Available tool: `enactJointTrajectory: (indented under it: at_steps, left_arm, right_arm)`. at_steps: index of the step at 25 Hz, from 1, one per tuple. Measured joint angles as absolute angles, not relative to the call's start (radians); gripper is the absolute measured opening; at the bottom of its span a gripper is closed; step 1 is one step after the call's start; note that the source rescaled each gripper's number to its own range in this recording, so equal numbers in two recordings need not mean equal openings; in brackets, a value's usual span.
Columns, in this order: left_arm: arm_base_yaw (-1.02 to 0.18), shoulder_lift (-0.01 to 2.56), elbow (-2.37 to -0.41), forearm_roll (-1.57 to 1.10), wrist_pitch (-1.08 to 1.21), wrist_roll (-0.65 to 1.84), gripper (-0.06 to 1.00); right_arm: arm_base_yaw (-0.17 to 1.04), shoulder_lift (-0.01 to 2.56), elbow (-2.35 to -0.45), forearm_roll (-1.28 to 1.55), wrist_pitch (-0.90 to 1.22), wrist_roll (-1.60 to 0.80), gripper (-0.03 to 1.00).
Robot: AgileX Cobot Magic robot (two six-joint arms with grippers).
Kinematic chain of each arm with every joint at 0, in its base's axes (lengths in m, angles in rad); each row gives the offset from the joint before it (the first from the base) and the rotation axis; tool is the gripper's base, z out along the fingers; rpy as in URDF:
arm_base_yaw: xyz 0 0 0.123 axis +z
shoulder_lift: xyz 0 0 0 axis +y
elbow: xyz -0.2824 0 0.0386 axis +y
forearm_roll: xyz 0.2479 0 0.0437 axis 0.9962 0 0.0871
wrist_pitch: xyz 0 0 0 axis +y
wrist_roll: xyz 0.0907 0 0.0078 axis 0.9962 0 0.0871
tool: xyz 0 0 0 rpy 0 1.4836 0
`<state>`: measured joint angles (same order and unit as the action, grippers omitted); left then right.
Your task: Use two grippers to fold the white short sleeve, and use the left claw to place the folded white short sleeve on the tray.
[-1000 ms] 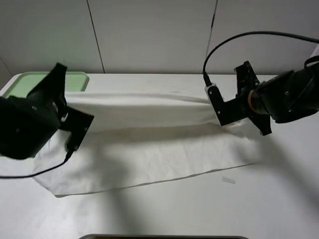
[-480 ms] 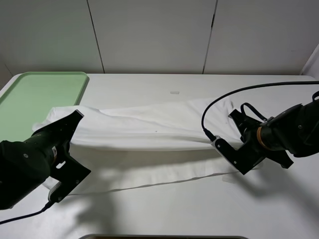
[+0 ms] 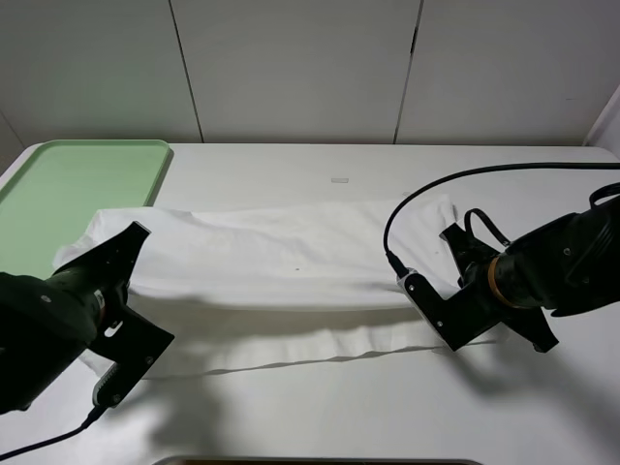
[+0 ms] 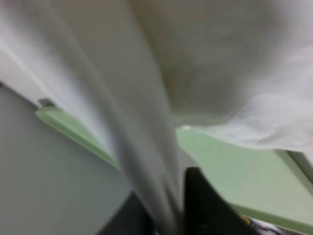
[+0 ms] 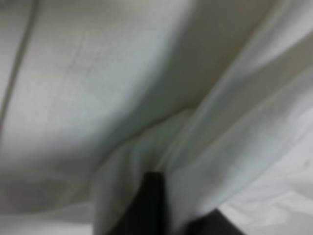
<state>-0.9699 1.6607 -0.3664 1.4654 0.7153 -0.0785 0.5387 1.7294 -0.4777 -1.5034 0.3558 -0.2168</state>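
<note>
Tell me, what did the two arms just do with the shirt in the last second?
The left pincer and right pincer carried the held edge of the shirt toward the near side of the table, folding it over itself. Both kept gripping it, and the tray stayed put.

My arms are glossy black. The right arm (image 3: 567, 262) carries an orange ring (image 3: 495, 277) and a looping black cable (image 3: 455, 177); my left end effector (image 4: 168, 218) has black fingers (image 4: 200, 196).
</note>
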Motion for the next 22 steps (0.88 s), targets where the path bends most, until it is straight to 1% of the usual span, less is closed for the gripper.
enactJointTrajectory:
  at_steps: [1,2,3,4,5,6,7,8,9,10,11,12,14,15,17,20,21,22]
  left_arm:
    - [-0.970,1.653,-0.368,1.452,0.715,-0.079,0.08]
    - [-0.970,1.644,-0.371,1.440,0.715,-0.078,0.13]
    - [-0.970,1.635,-0.373,1.434,0.715,-0.078,0.19]
    - [-0.970,1.618,-0.376,1.424,0.715,-0.077,0.35]
    - [-0.970,1.610,-0.376,1.421,0.716,-0.077,0.44]
    - [-0.970,1.607,-0.376,1.418,0.716,-0.077,0.52]
    - [-0.970,1.607,-0.376,1.418,0.716,-0.077,0.52]
    - [-0.970,1.605,-0.376,1.415,0.716,-0.077,0.57]
    - [-0.970,1.595,-0.376,1.414,0.718,-0.078,0.76]
    - [-0.970,1.589,-0.376,1.414,0.726,-0.083,0.85]
    - [-0.970,1.589,-0.376,1.414,0.726,-0.083,0.85]
    - [-0.970,1.581,-0.376,1.414,0.745,-0.087,0.90]
    - [-0.970,1.570,-0.376,1.419,0.774,-0.089,0.91]
    - [-0.970,1.562,-0.376,1.428,0.802,-0.090,0.92]
    - [-0.970,1.543,-0.381,1.501,0.944,-0.098,0.93]
    - [-0.970,1.540,-0.384,1.537,1.002,-0.118,0.93]
    - [-0.970,1.538,-0.397,1.587,1.100,-0.165,0.93]
    - [-0.970,1.537,-0.404,1.606,1.139,-0.198,0.93]
  right_arm:
    - [0.539,1.729,-0.478,-1.461,0.356,-0.217,0.13]
    - [0.539,1.729,-0.478,-1.432,0.356,-0.218,0.26]
    - [0.539,1.729,-0.478,-1.407,0.356,-0.220,0.42]
    - [0.539,1.729,-0.478,-1.390,0.352,-0.223,0.60]
    - [0.539,1.729,-0.477,-1.384,0.351,-0.224,0.69]
    - [0.539,1.729,-0.477,-1.384,0.351,-0.224,0.69]
    - [0.539,1.729,-0.477,-1.377,0.347,-0.225,0.82]
    - [0.539,1.729,-0.477,-1.373,0.349,-0.225,0.89]
    - [0.539,1.729,-0.477,-1.373,0.349,-0.225,0.89]
    - [0.539,1.729,-0.477,-1.372,0.355,-0.225,0.92]
    - [0.539,1.729,-0.477,-1.371,0.373,-0.225,0.96]
    - [0.539,1.729,-0.477,-1.371,0.380,-0.225,0.97]
    - [0.539,1.693,-0.475,-1.370,0.456,-0.225,1.00]
    - [0.539,1.676,-0.475,-1.370,0.463,-0.225,1.00]
    - [0.539,1.599,-0.474,-1.365,0.487,-0.218,1.00]
    - [0.539,1.461,-0.473,-1.347,0.543,-0.157,1.00]
    - [0.539,1.415,-0.473,-1.342,0.561,-0.125,1.00]
    - [0.539,1.370,-0.473,-1.340,0.574,-0.104,1.00]
